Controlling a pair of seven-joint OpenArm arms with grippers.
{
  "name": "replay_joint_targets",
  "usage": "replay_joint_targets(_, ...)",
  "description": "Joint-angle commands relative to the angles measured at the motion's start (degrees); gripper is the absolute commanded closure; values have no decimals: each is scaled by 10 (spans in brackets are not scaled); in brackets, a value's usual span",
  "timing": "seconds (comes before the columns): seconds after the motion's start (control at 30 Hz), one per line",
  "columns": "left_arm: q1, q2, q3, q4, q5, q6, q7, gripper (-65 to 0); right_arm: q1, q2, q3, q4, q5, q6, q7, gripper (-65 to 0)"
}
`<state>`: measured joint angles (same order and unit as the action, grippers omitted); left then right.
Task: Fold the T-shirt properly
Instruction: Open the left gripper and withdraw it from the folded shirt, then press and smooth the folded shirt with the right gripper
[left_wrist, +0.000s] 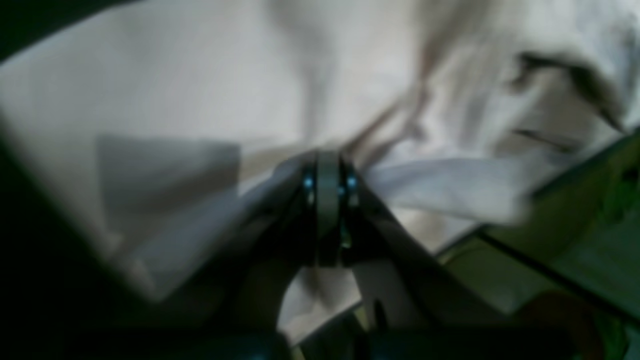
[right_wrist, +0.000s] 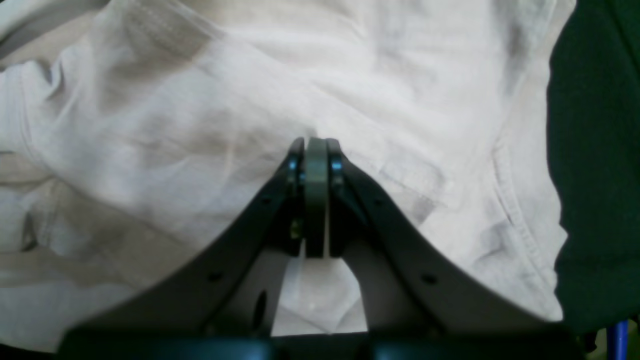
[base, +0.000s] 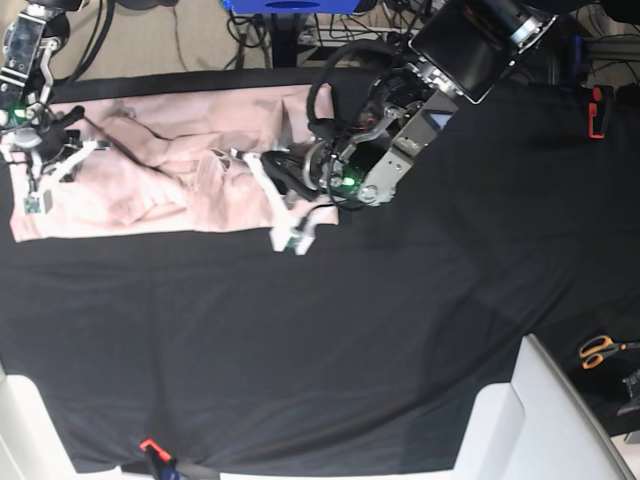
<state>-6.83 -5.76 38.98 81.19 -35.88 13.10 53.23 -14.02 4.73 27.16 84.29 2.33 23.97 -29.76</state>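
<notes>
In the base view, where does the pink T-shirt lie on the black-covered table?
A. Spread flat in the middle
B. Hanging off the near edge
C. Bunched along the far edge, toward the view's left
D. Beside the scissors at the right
C: the T-shirt lies rumpled along the far side of the black table cloth, at the view's left, with both arms over it; the scissors sit far off at the right edge.
</notes>
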Motion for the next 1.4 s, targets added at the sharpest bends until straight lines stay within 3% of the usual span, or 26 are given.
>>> replay_joint_targets(0.0, -9, 14, 1, 9, -6, -21, -4, 0, 4, 7, 2, 11, 3, -1, 11, -2)
replay_joint_targets(0.23, -15, 32, 42, 8, -6, -95, -3, 0, 3, 7, 3, 11, 3, -1, 11, -2)
replay_joint_targets(0.53, -16, 43, 51, -21, -6, -102, -3, 0, 6, 7, 3, 18, 3, -1, 11, -2)
replay_joint_targets(0.6, -17, 38, 49, -8, -6, -102, -3, 0, 4, 7, 3, 37, 4, -1, 11, -2)
replay_joint_targets(0.67, -15, 10, 35, 32, -6, -98, -4, 0, 2, 5, -2, 68, 4, -1, 4, -2)
replay_joint_targets(0.8, 31, -60, -85, 119, -4, -96, -3, 0, -6, -24, -5, 152, 4, 6, -55, -2)
replay_joint_targets(0.93, 110, -123, -256, 147, 0, -96, -4, 0, -27, -38, -64, 226, 4, 67, -122, -2)
replay_joint_targets(1.03, 177, -157, -376, 145, 1, -99, -8, 0, -41, -64, -106, 246, 4, 75, -147, -2)
replay_joint_targets(1.23, 247, -164, -570, 146, 1, -100, -9, 0, -60, -89, -203, 243, 4, 76, -166, -2)
replay_joint_targets(1.37, 252, -162, -623, 144, 1, -100, -9, 0, -63, -90, -278, 241, 4, 73, -167, -2)
